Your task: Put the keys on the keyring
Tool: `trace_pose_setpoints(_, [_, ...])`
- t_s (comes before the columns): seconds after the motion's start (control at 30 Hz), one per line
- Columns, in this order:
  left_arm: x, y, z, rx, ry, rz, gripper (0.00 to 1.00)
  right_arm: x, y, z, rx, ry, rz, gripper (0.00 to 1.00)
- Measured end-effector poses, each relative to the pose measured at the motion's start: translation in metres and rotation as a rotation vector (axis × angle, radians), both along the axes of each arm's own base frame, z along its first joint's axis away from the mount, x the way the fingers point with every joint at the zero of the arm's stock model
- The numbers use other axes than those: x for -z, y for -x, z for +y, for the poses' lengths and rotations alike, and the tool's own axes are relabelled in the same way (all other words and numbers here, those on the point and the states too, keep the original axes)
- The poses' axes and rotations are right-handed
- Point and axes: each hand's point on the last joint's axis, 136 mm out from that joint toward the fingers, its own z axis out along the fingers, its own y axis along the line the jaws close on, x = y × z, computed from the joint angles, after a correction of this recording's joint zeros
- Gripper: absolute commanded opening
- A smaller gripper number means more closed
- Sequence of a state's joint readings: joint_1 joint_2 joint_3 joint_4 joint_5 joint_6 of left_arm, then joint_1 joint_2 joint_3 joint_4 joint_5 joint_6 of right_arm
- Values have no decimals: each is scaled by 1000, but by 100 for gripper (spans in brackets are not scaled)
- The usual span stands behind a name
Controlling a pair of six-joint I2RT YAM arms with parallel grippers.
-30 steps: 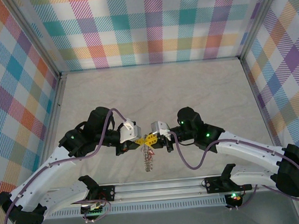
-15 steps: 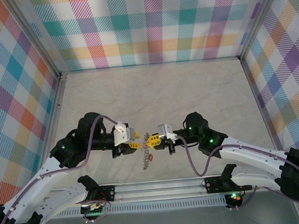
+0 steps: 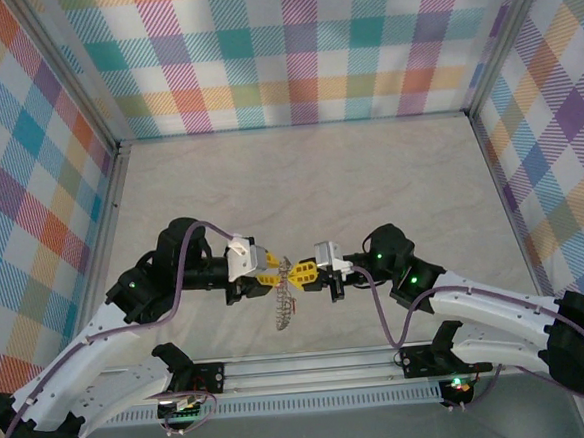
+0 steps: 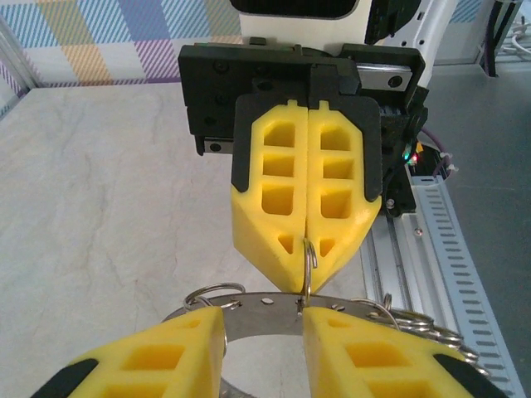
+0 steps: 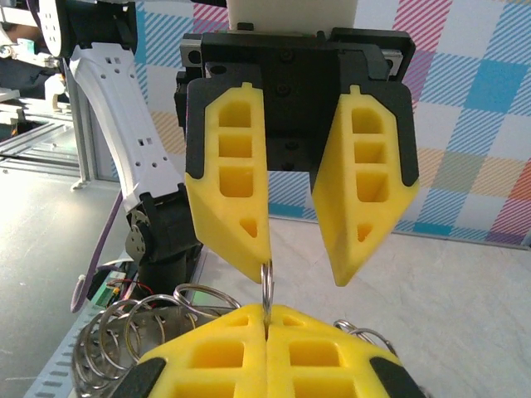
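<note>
The keyring (image 3: 284, 310) is bare grey metal wire, smooth and shiny, with bright glints on its coils. The jaws of the left gripper (image 5: 300, 278) and right gripper (image 4: 304, 280) are matt yellow plastic, faintly grainy, in matt black plastic mounts. The tabletop (image 3: 369, 173) looks like pale marbled stone with a dull finish. The rail (image 4: 431, 240) is ribbed silvery metal. The arm shells (image 5: 124, 116) are smooth white plastic.
</note>
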State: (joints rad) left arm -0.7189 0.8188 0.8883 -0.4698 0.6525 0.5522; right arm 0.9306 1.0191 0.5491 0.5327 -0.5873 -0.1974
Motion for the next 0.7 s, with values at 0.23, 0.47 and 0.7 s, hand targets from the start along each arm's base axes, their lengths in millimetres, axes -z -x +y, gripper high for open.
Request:
trace_pose_setpoints(0.23, [-2,1,-5,22,33,2,31,-5,0,1,3,-19,-5,0])
trace_pose_setpoints(0.47, [-2,0,-7,20,44,22,17,-8,-5,3,22,-39,-10,0])
trace_pose_setpoints(0.7, [-3,-2,-8,5,65,28,20,-8,-8,3,34,-39,-12,0])
